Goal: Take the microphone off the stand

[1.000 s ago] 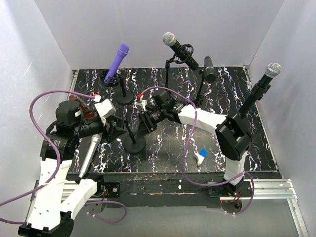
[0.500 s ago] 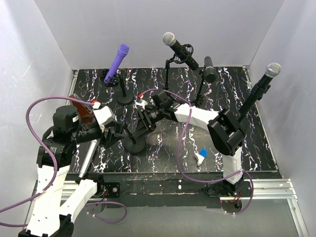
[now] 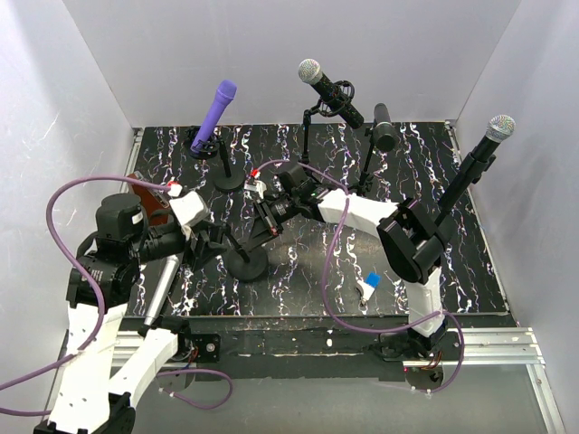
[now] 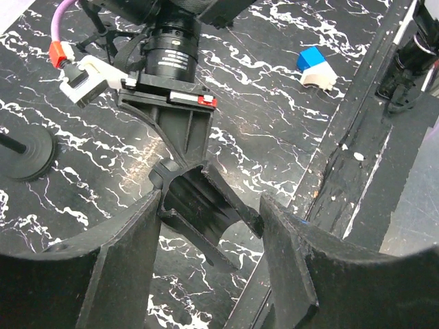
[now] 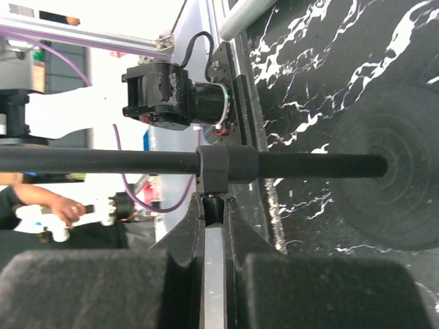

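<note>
top / microphone: grey handheld microphone [image 3: 159,287] is out of the clip. It's down at the near-left of the mat [image 3: 308,280], half under the left arm [image 3: 90,298]. Head end is hidden.
top / stand: short desk stand [image 3: 246,265] sits mid-mat, with both grippers up at its top end.
top / left gripper [image 3: 213,240]: at the clip from the left. Jaws not readable from up here.
top / right gripper [image 3: 268,221]: reaches in from the right onto the pole.
left wrist / mic clip [image 4: 199,214]: empty U-channel, lying skew between the left gripper's fingers [image 4: 123,274].
left wrist / left jaws: roughly half apart, straddling the clip. Can't tell if they actually press on it.
left wrist / right gripper [image 4: 181,140]: fingers closed to a wedge, tips at the swivel just under the clip.
right wrist / right jaws: closed to a narrow gap between the pads. Pole [image 5: 103,162] and collar [image 5: 226,168] cross right at the tips, a small black knob pinched between them.
right wrist / base [image 5: 401,171]: round disc on the mat.
handling (my read): rigid, metal-looking body with some weight. It's smooth and tapered, so it'll slide or roll. Take it across the mid-barrel with the jaws square to the axis, and keep off the grille.
status (my read): removal looks done.
</note>
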You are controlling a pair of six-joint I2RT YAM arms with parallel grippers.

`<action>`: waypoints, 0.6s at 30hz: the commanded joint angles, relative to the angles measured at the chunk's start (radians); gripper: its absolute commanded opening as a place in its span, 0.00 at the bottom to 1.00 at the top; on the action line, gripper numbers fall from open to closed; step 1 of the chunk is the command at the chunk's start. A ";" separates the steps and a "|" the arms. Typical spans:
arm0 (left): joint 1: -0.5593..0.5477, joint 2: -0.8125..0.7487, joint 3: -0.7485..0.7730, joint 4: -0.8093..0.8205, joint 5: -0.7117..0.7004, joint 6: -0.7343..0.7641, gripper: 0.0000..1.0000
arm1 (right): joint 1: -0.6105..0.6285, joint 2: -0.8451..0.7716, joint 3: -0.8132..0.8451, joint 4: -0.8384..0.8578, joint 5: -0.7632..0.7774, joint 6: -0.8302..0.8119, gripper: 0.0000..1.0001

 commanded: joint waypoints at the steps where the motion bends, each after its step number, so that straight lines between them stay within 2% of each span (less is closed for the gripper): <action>1: 0.000 0.021 0.017 0.079 -0.060 -0.163 0.17 | -0.005 -0.087 -0.008 0.038 0.134 -0.178 0.01; 4: 0.017 0.047 0.023 0.119 -0.072 -0.228 0.17 | 0.004 -0.167 -0.060 0.050 0.275 -0.348 0.01; 7: 0.035 0.080 0.034 0.133 -0.058 -0.270 0.17 | 0.053 -0.279 -0.161 0.137 0.449 -0.650 0.01; 9: 0.046 0.100 0.039 0.137 -0.037 -0.279 0.17 | 0.120 -0.365 -0.317 0.297 0.609 -0.905 0.01; 10: 0.049 0.110 0.037 0.131 -0.028 -0.279 0.17 | 0.146 -0.389 -0.389 0.439 0.663 -1.027 0.01; 12: 0.055 0.116 0.028 0.133 -0.017 -0.279 0.17 | 0.195 -0.410 -0.536 0.711 0.740 -1.409 0.01; 14: 0.058 0.114 0.016 0.140 -0.012 -0.279 0.17 | 0.205 -0.365 -0.662 1.010 0.699 -1.745 0.01; 15: 0.060 0.116 0.012 0.140 -0.009 -0.280 0.17 | 0.200 -0.361 -0.675 1.034 0.642 -1.864 0.01; 17: 0.061 0.119 0.003 0.146 0.002 -0.283 0.17 | 0.200 -0.344 -0.680 1.066 0.603 -1.920 0.02; 18: 0.061 0.120 -0.001 0.154 0.006 -0.283 0.17 | 0.200 -0.336 -0.683 1.073 0.597 -1.950 0.08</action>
